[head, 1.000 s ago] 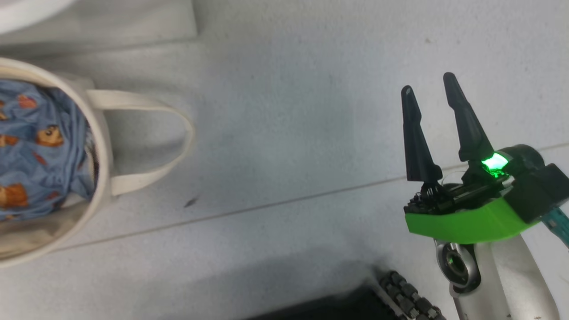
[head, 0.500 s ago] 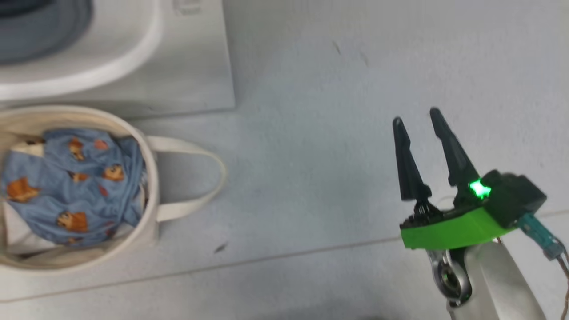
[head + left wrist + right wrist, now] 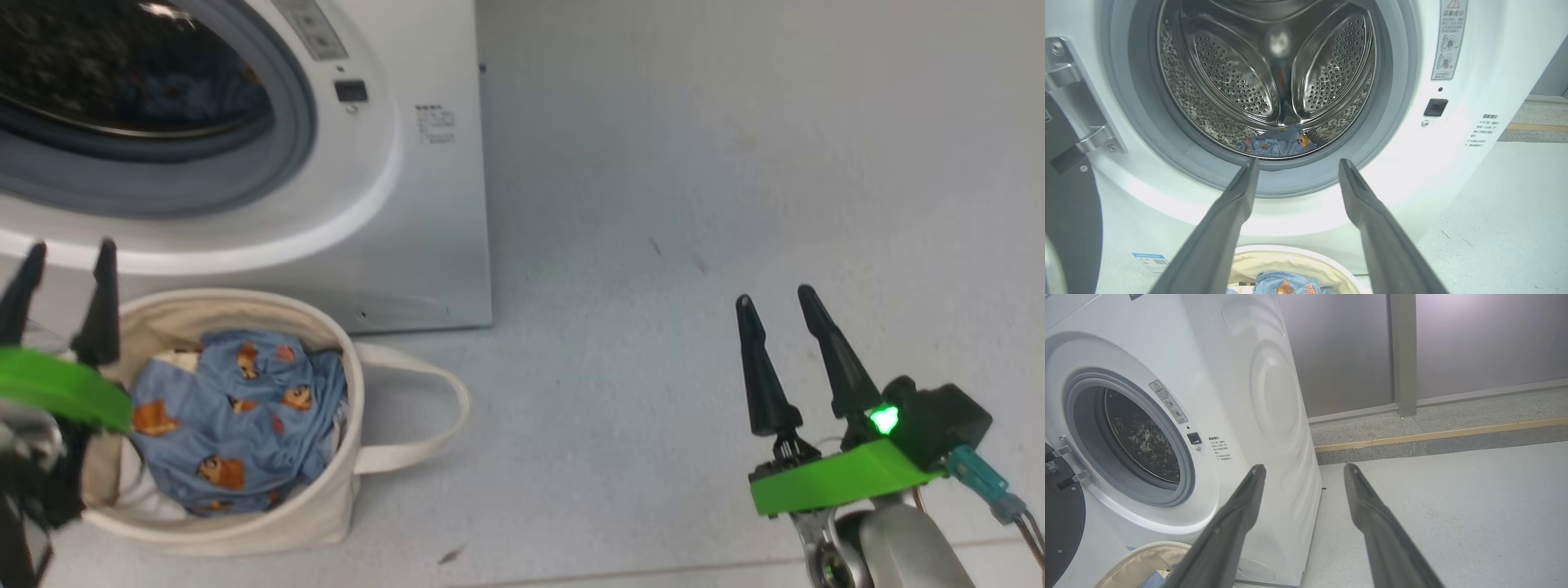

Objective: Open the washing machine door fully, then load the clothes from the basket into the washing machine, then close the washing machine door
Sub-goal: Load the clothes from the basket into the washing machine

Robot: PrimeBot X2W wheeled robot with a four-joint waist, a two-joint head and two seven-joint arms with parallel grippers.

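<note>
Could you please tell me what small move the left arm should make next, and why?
Probably lower the left gripper, which is open by the basket, onto the clothes inside it and close. The washing machine door stands open, one garment lies in the drum, and more lie in the basket.

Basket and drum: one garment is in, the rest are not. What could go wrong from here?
1. The clothes in the basket lie bunched over a white liner; the open left gripper might pinch the liner too.
2. The garment in the drum sits close to the grey ring; it could get caught when the washing machine door closes.
</note>
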